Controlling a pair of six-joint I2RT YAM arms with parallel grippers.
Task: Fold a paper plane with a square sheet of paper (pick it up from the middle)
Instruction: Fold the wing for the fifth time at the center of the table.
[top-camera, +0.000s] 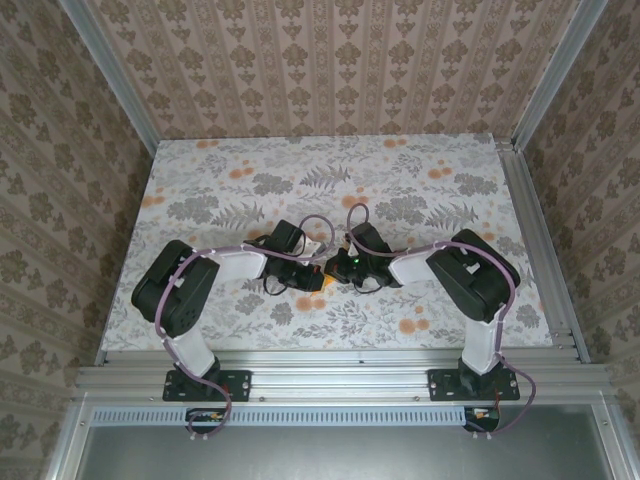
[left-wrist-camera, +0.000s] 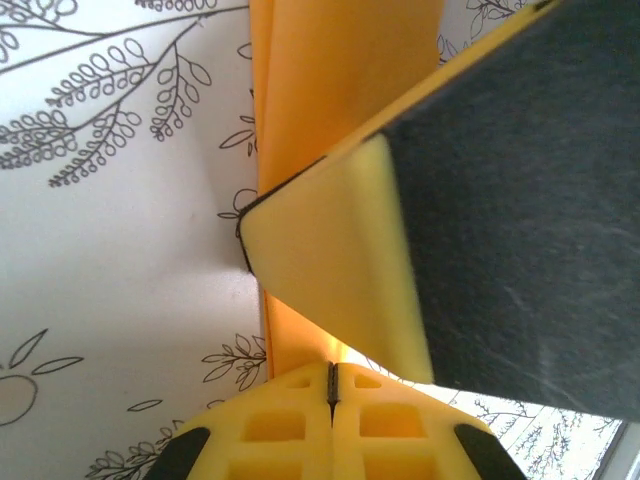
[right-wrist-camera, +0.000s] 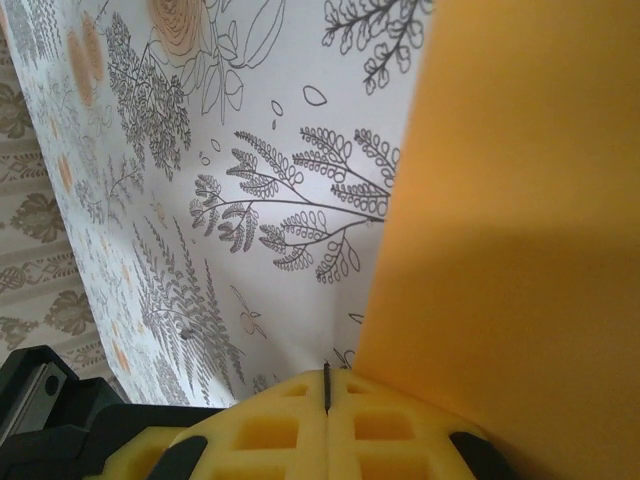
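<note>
Left tool (left-wrist-camera: 331, 372): fingers together, clamped on the orange paper (left-wrist-camera: 320, 80), a folded strip running away from them. Right tool (right-wrist-camera: 326, 378): fingers together, the paper against their right side; pinched or not, unclear. Both tools meet over the middle of the surface (top-camera: 420, 170), nearer its front edge, paper between them.

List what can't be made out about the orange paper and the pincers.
- Left wrist: past the left pincer, a blurred dark, yellow-edged block covers part of the square sheet of paper; the block's identity is unclear.
- Right wrist: the sheet runs off the right edge; whether the shut right pincer nips it is unclear.
- Top external: both pincers cover the sheet; folds unreadable.
</note>
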